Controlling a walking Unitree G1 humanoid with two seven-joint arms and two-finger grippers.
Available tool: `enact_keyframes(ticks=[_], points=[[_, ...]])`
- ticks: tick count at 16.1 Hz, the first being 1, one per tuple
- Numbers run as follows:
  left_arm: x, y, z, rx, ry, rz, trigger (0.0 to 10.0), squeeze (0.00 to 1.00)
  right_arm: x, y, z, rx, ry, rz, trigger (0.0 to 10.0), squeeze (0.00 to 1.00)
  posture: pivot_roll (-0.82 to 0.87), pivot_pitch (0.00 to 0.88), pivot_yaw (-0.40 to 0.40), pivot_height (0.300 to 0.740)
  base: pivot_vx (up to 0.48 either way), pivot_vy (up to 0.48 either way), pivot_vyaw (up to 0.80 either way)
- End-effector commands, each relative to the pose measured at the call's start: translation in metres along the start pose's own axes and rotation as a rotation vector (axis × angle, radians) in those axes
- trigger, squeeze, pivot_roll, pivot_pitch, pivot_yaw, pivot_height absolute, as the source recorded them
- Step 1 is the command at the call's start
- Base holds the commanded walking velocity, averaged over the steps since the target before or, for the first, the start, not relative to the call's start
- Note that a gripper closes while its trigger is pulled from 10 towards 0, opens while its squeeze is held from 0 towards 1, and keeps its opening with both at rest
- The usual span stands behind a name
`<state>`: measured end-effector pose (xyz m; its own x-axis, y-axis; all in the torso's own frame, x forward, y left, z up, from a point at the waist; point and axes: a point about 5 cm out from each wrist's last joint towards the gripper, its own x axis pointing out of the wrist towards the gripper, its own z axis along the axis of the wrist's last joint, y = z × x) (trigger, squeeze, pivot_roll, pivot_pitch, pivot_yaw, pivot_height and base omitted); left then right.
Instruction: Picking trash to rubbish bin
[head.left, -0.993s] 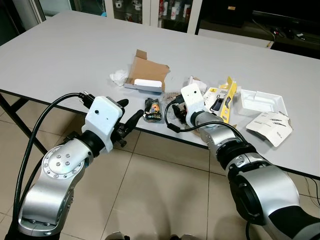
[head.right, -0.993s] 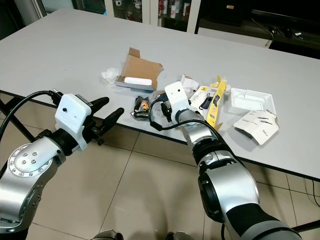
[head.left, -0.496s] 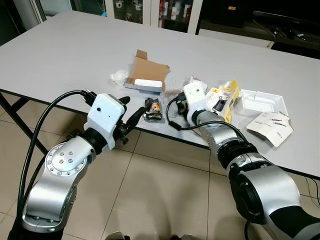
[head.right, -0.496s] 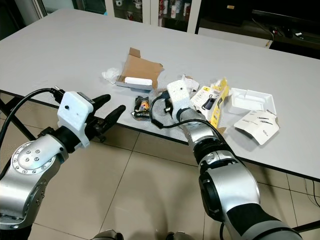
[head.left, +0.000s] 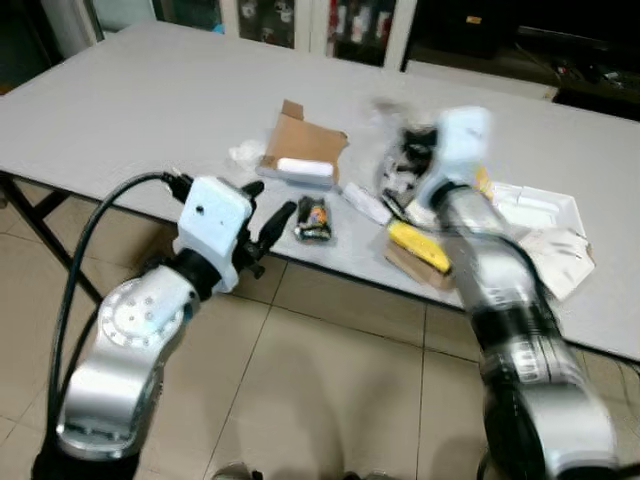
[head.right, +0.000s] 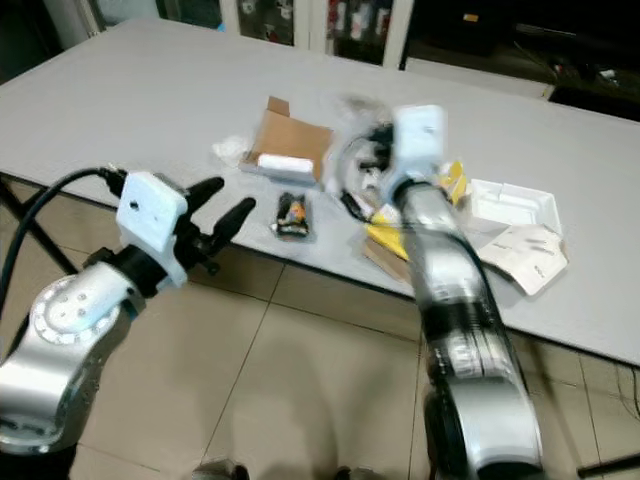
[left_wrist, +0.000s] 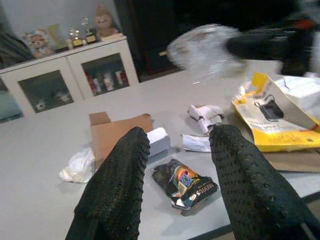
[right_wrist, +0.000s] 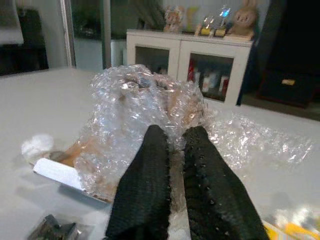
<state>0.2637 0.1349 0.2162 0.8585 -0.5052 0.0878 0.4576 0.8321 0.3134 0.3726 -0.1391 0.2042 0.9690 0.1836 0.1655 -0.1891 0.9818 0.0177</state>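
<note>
Bubble wrap lifted off the table

The right gripper (right_wrist: 170, 145) pinched the bubble wrap (right_wrist: 145, 115) above the table (head.left: 150, 110). Left gripper (left_wrist: 175, 160), spread, hovered before the snack wrapper (left_wrist: 187, 186). Best kept firmly pinched during carrying; crumpled film slips.

On the table (head.left: 150, 90): cardboard box (head.left: 305, 150) behind snack packet (head.left: 314, 219); yellow package (head.left: 420, 245) to their right.

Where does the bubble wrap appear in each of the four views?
Left eye: bubble wrap, blurred, raised over the table beside the right tool.
Right eye, left of the white wrist.
Left wrist, upper middle.
Right wrist, pinched between the fingers.
Shared landmark: cardboard box.
</note>
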Motion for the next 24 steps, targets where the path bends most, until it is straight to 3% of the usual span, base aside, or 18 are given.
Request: enact_keyframes(ticks=[1,2,4,6,9,11,14,15,18,24], points=[[0.002,-0.005,-0.001,0.001,0.000,0.007,10.0,0.00,-0.015,-0.010,0.022,0.019,-0.098,-0.038,1.7,0.00,0.06,0.021,-0.048,0.740,0.000,0.000,0.00],[0.003,-0.008,-0.002,-0.003,-0.001,0.027,10.0,0.00,-0.034,-0.013,0.030,0.035,-0.144,-0.064,10.0,0.00,0.05,0.016,-0.037,0.740,0.000,0.000,0.00],[0.004,-0.009,-0.004,0.000,0.002,0.046,10.0,0.00,-0.048,-0.012,0.035,0.026,-0.179,-0.077,10.0,0.00,0.04,0.009,-0.027,0.740,0.000,0.000,0.00],[0.006,-0.008,-0.006,0.005,0.000,0.091,10.0,0.00,-0.074,-0.010,0.034,-0.008,-0.187,-0.098,10.0,0.00,0.03,0.000,-0.011,0.740,0.000,0.000,-0.40],[0.005,-0.008,-0.011,0.018,0.016,0.130,10.0,0.00,-0.089,-0.008,0.028,-0.033,-0.157,-0.120,10.0,0.00,0.03,0.000,-0.019,0.740,0.000,0.000,-0.80],[0.005,-0.005,-0.011,-0.001,0.030,0.192,10.0,0.00,-0.095,-0.009,0.031,-0.059,-0.163,-0.144,10.0,0.00,0.04,0.000,-0.025,0.740,0.000,0.000,-0.80],[0.008,-0.009,-0.017,-0.039,0.046,0.190,10.0,0.00,-0.097,-0.017,0.035,-0.098,-0.173,-0.191,10.0,0.00,-0.01,0.000,-0.040,0.740,0.000,0.000,-0.80],[0.009,-0.009,-0.017,0.007,0.057,0.186,10.0,0.00,-0.097,-0.020,0.035,-0.094,-0.157,-0.212,10.0,0.00,-0.01,0.003,-0.064,0.740,0.000,0.000,-0.80],[0.004,0.005,-0.013,0.042,0.065,0.245,10.0,0.00,-0.099,-0.015,0.024,-0.088,-0.101,-0.219,10.0,0.00,-0.01,0.010,-0.079,0.740,0.000,0.000,-0.80],[0.007,-0.009,-0.021,0.020,0.094,0.198,10.0,0.00,-0.110,-0.019,0.014,-0.079,-0.063,-0.299,10.0,0.00,-0.01,0.000,-0.036,0.740,0.000,0.000,-0.80]])
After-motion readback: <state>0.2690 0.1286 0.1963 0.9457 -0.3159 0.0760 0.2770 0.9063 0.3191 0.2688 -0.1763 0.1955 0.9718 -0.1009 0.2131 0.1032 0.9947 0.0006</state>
